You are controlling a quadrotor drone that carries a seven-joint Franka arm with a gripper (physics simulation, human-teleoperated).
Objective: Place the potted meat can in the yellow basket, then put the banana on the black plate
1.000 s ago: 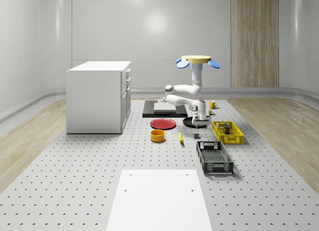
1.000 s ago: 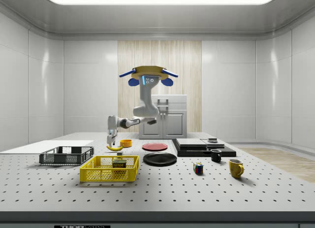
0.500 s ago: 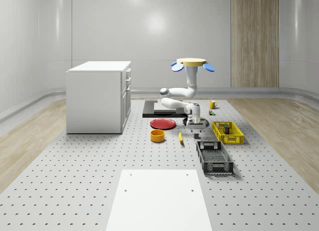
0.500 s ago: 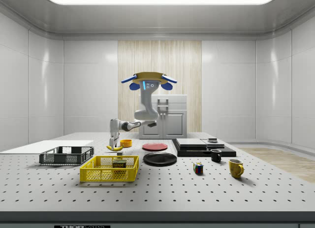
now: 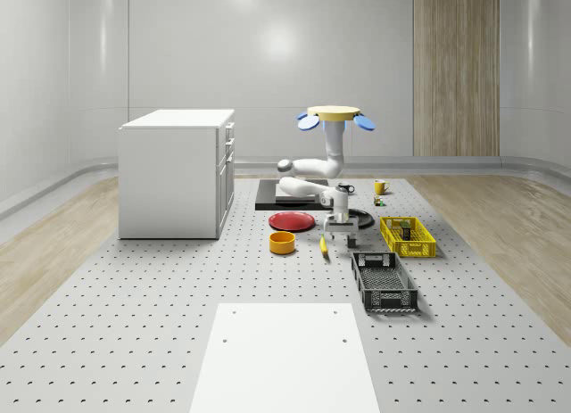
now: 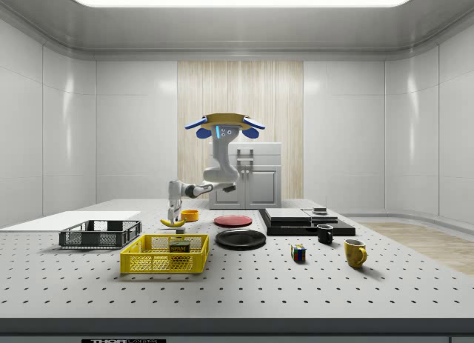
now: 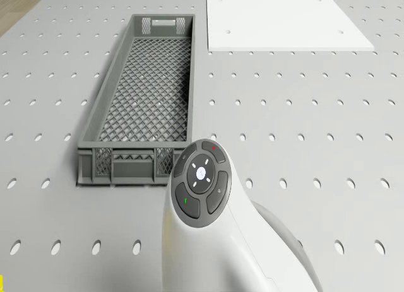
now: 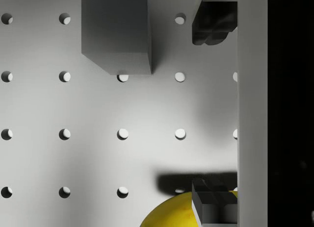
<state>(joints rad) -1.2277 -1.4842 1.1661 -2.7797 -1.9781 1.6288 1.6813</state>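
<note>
The potted meat can (image 6: 178,247) is seen lying inside the yellow basket (image 6: 164,255), so the first half of the task is judged done; what is left is the banana (image 5: 323,244), which lies on the table (image 5: 134,288) between the orange bowl (image 5: 282,243) and the grey crate (image 5: 384,280), near the black plate (image 6: 241,238) but not on it.

The gripper (image 5: 338,235) is held low, just beside the banana, with its fingers spread apart and nothing between them; in the wrist view one fingertip (image 8: 214,208) is seen over the banana's edge while the bulk of the yellow fruit (image 8: 169,213) lies off to one side of the gap. The drone (image 5: 334,117) is hovering above the far side of the black plate, behind the banana.

A miss is the main risk: if the fingers are lowered as they stand, the banana could be struck by a fingertip and rolled or pushed away rather than straddled. A grasp taken near the banana's end could also let the curved fruit swing or slip out during the carry to the black plate.

Against the frames of a second ago, the drone is found lower and further toward the whole-scene view's left, and the gripper has been brought away from the black plate to the banana.
</note>
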